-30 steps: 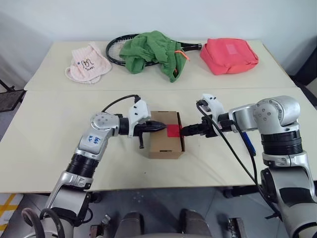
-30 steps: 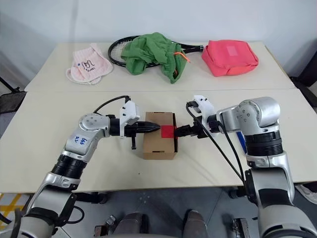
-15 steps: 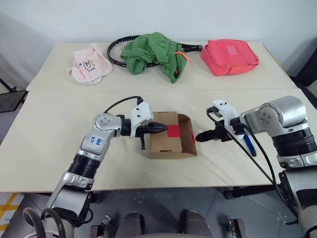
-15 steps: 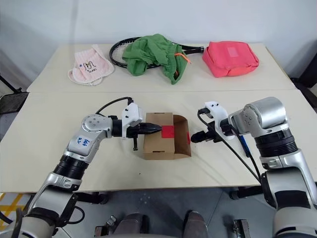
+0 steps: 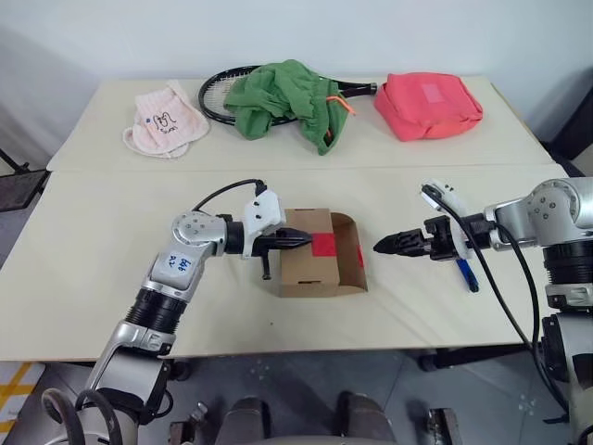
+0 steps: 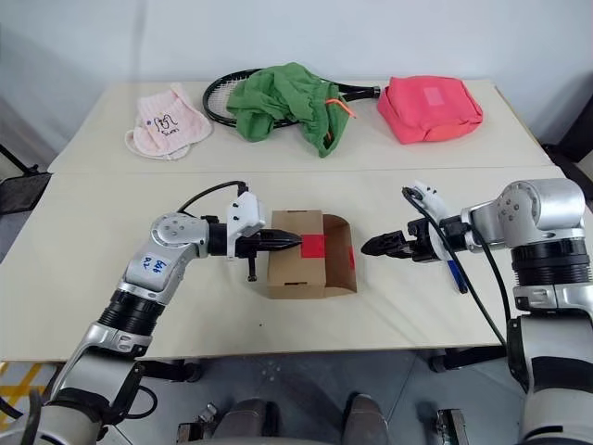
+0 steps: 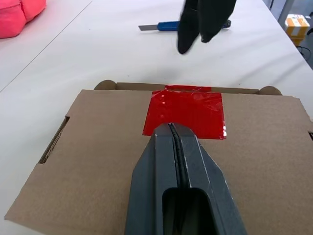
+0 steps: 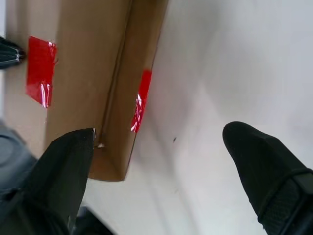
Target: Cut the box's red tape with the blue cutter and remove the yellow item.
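Observation:
The brown box (image 5: pixel 306 266) sits mid-table, and its right side flap (image 5: pixel 353 252) hangs open. Red tape (image 5: pixel 324 244) lies on the lid, and a torn piece of it clings to the flap (image 8: pixel 142 98). My left gripper (image 5: pixel 301 239) is shut, its tip resting on the lid at the tape's edge (image 7: pixel 169 128). My right gripper (image 5: pixel 382 246) is open and empty, a short way to the right of the flap. The blue cutter (image 5: pixel 466 274) lies on the table beneath my right forearm. The yellow item is hidden.
On the far table lie a pink towel (image 5: pixel 165 119), a tennis racket (image 5: pixel 215 93), a green cloth (image 5: pixel 283 97) and a pink-red bag (image 5: pixel 428 104). A seam between the two tables runs behind the box.
My right gripper was at the box's right side, then drew away to the right. The side flap swung open with it. The left gripper stayed on the lid.

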